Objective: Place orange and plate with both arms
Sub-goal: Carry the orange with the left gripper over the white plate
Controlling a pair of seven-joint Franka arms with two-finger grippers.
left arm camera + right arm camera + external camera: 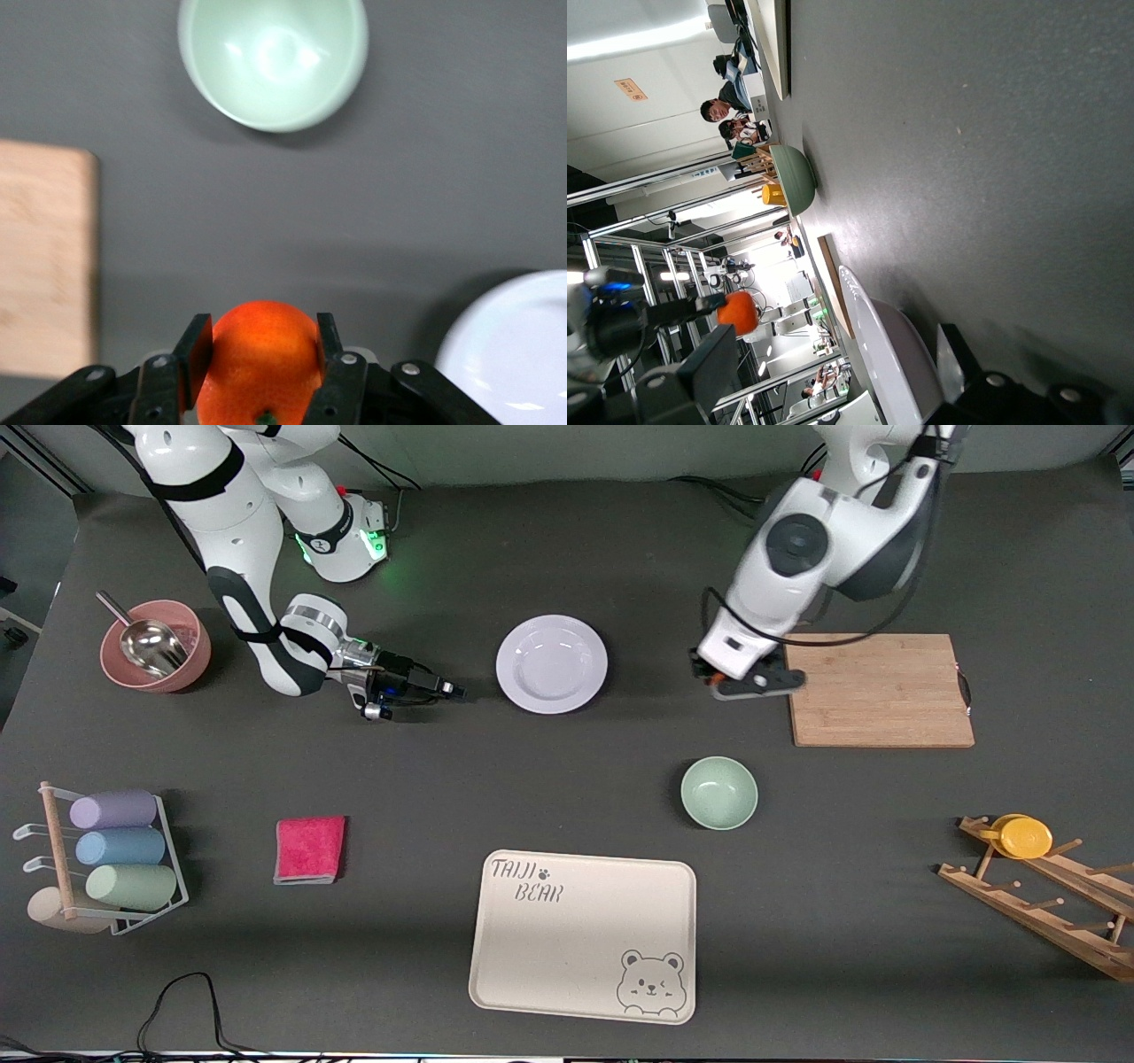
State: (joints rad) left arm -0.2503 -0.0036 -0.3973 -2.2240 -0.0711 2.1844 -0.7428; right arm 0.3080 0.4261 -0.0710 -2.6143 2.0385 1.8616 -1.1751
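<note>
One orange [258, 359], one plate [551, 663], two bowls [718, 793], four cups on a rack, two arms [797, 558]

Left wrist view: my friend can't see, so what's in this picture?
The left gripper holds an orange between its fingers above the dark table. A pale-green bowl, a white plate's edge and a wooden board's corner sit around it.

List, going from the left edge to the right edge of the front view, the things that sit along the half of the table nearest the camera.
Rack of cups → pink cloth → bear tray → green bowl → wooden peg rack with its yellow mug.
</note>
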